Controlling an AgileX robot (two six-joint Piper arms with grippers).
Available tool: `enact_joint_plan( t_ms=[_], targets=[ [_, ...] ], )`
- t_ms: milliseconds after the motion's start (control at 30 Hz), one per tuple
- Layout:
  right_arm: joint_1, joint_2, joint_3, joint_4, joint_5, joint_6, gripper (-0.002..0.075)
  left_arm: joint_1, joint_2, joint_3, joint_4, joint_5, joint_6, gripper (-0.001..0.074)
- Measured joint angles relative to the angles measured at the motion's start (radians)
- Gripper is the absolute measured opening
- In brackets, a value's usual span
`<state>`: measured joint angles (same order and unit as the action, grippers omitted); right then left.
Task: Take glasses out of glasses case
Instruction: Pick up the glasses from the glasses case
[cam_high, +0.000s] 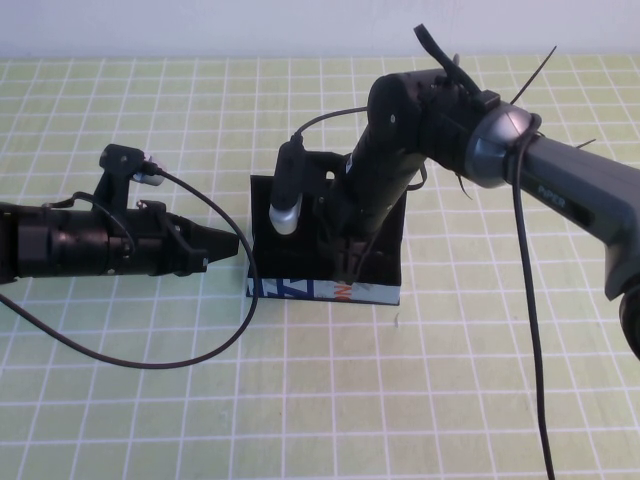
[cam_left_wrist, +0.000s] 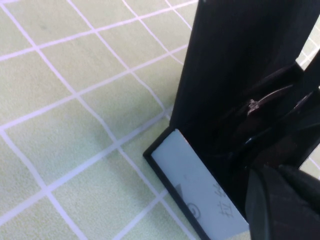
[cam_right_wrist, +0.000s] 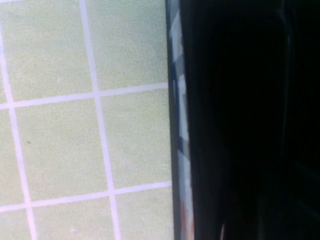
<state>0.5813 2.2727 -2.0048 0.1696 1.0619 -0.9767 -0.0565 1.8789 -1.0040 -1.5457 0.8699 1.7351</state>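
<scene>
The glasses case (cam_high: 325, 292) lies open mid-table, with a black inside and lid and a light blue printed front. My right gripper (cam_high: 348, 262) reaches down into the case; the arm hides its tips. My left gripper (cam_high: 232, 246) is held above the table, shut, with its tip at the case's left end. In the left wrist view the case's pale end panel (cam_left_wrist: 200, 190) and black lid show. The dark glasses (cam_left_wrist: 270, 100) lie inside, right under my right gripper. The right wrist view shows the table cloth, the case's printed edge (cam_right_wrist: 176, 125) and darkness.
The green gridded table cloth (cam_high: 120, 420) covers the table. A black cable (cam_high: 150, 360) loops on the table in front of the left arm. Another cable (cam_high: 530, 330) hangs from the right arm to the front edge.
</scene>
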Motion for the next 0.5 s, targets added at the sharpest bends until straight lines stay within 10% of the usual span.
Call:
enact_joint_plan(
  t_ms=[500],
  targets=[
    [0.000,-0.096,0.002,-0.036,0.014,0.147,0.0006,0.000,0.000,0.000,0.000,0.028,0.000,-0.0004]
  ],
)
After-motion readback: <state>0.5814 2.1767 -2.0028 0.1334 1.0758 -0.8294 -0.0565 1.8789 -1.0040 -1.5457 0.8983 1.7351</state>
